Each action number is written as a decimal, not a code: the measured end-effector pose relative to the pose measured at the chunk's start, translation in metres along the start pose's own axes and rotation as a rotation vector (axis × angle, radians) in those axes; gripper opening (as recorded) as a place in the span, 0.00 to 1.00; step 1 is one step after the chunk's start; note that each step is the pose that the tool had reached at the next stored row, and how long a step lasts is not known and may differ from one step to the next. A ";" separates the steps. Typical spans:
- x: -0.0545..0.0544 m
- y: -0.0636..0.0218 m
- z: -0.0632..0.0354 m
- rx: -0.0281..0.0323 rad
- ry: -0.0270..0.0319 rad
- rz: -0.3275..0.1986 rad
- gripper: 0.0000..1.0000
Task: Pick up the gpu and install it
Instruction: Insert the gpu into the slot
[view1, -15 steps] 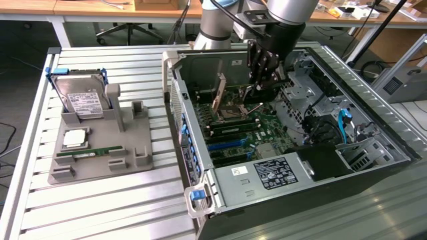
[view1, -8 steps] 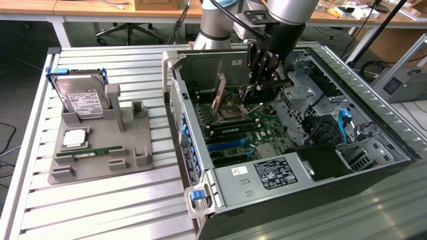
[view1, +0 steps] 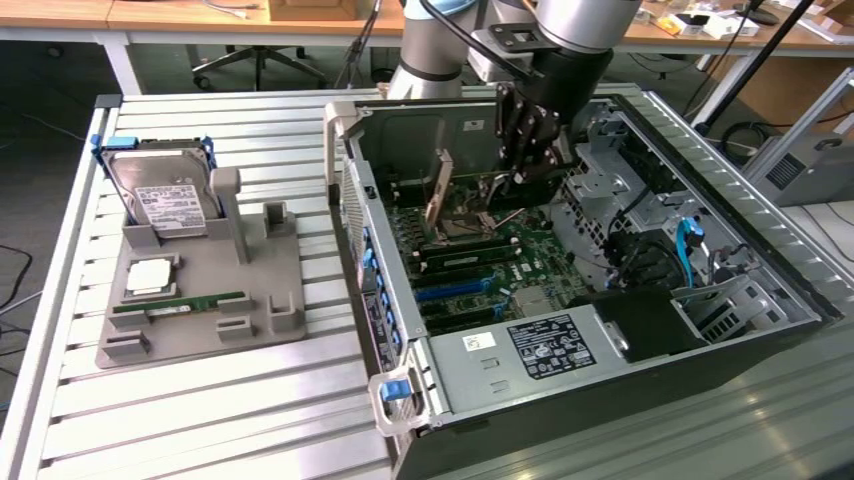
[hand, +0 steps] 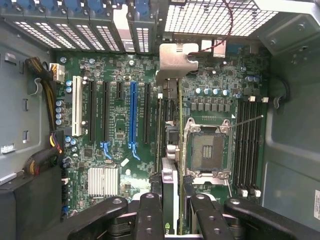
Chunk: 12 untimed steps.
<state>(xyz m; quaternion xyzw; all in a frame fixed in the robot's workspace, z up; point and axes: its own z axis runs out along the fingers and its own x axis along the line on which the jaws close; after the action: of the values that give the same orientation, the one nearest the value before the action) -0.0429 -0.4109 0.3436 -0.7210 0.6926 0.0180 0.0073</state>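
Slatted tabletop (view1: 200, 400) carries open case (view1: 747, 260); inside it, pincer (hand: 170, 210) grasps gpu (hand: 172, 130) edge-on above motherboard (hand: 115, 125), aligned for seating.

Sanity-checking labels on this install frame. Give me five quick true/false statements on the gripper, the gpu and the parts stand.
1. The gripper is down inside the open computer case. True.
2. The gpu lies flat on the grey parts stand. False: it stands on edge between the gripper's fingers, over the motherboard.
3. The hard drive in its blue frame stands on the parts stand. True.
4. The green RAM stick is already in the motherboard. False: it lies on the parts stand, outside the case.
5. The case sits on the exterior view's left and the stand on its right. False: it is the other way round.
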 end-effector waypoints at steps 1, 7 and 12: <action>0.001 0.0000 0.0000 0.0000 0.0000 0.000 0.27; 0.006 0.0002 0.0001 -0.0001 0.0000 0.000 0.27; 0.009 0.0004 0.0002 0.0000 0.0000 0.000 0.27</action>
<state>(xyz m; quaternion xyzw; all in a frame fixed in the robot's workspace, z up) -0.0429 -0.4199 0.3430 -0.7211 0.6926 0.0180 0.0073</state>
